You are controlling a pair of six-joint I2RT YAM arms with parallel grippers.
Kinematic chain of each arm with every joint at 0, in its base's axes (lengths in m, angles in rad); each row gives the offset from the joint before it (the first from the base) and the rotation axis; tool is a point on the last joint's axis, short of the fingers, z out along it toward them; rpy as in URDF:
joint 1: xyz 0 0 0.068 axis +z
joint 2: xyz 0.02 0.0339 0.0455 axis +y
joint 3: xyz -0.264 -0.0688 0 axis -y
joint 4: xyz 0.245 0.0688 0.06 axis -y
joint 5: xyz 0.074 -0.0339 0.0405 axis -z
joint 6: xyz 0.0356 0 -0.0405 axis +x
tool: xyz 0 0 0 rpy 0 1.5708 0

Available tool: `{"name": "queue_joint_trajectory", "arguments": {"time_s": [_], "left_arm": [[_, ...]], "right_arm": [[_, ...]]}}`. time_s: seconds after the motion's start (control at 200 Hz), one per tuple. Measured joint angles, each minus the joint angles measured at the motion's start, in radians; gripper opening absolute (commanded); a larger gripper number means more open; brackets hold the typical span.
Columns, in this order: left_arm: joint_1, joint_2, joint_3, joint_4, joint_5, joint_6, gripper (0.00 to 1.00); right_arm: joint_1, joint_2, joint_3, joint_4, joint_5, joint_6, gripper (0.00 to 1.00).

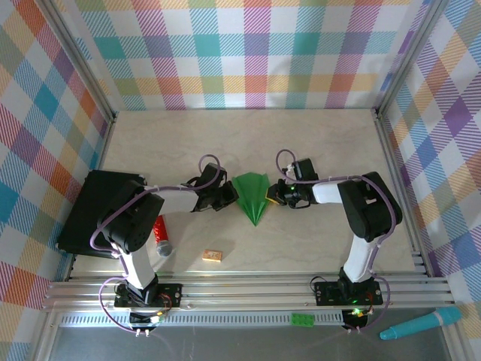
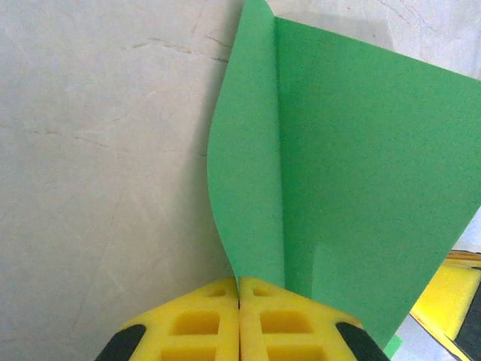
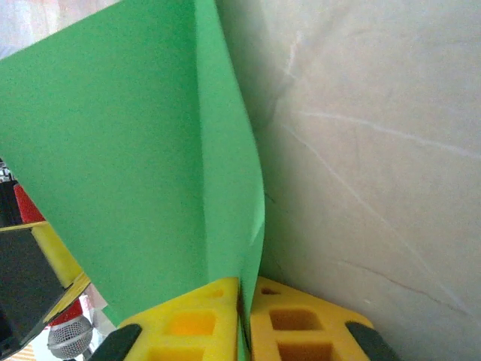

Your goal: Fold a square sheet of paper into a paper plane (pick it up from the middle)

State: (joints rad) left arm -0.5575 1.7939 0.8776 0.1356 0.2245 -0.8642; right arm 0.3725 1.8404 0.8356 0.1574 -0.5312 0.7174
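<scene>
The paper plane (image 1: 252,197) is dart-shaped, with the left end effector (image 2: 239,292) and the right end effector (image 3: 245,293) each clamped narrow on a wing edge. Probably only final creasing remains.

Pastel plaid walls (image 1: 255,53) on three sides; pale marbled tabletop (image 1: 225,135); aluminium rail (image 1: 248,289) along near edge; even light.

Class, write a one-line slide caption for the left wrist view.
Left end effector shut on the folded green paper plane, pale table behind.
</scene>
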Motion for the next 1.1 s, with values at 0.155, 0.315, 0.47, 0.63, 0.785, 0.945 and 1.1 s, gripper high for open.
{"name": "queue_joint_trajectory", "arguments": {"time_s": [0.155, 0.315, 0.47, 0.63, 0.785, 0.945, 1.1], "left_arm": [[0.0, 0.0, -0.006, 0.026, 0.002, -0.012, 0.08], [0.0, 0.0, -0.006, 0.044, 0.02, -0.015, 0.08], [0.0, 0.0, -0.003, 0.051, 0.039, -0.015, 0.08], [0.0, 0.0, -0.002, 0.051, 0.048, -0.016, 0.07], [0.0, 0.0, -0.002, 0.051, 0.055, -0.019, 0.07], [0.0, 0.0, -0.002, 0.051, 0.056, -0.026, 0.07], [0.0, 0.0, -0.002, 0.051, 0.067, -0.03, 0.07]], "right_arm": [[0.0, -0.001, 0.028, -0.032, -0.005, -0.013, 0.28], [0.0, -0.058, 0.032, -0.104, 0.005, -0.042, 0.38], [0.014, -0.135, 0.043, -0.176, 0.023, -0.067, 0.42], [0.069, -0.155, 0.055, -0.259, 0.063, -0.098, 0.45], [0.116, -0.148, 0.08, -0.332, 0.095, -0.11, 0.46], [0.147, -0.117, 0.138, -0.359, 0.122, -0.12, 0.46], [0.158, -0.09, 0.157, -0.363, 0.138, -0.12, 0.46]]}}
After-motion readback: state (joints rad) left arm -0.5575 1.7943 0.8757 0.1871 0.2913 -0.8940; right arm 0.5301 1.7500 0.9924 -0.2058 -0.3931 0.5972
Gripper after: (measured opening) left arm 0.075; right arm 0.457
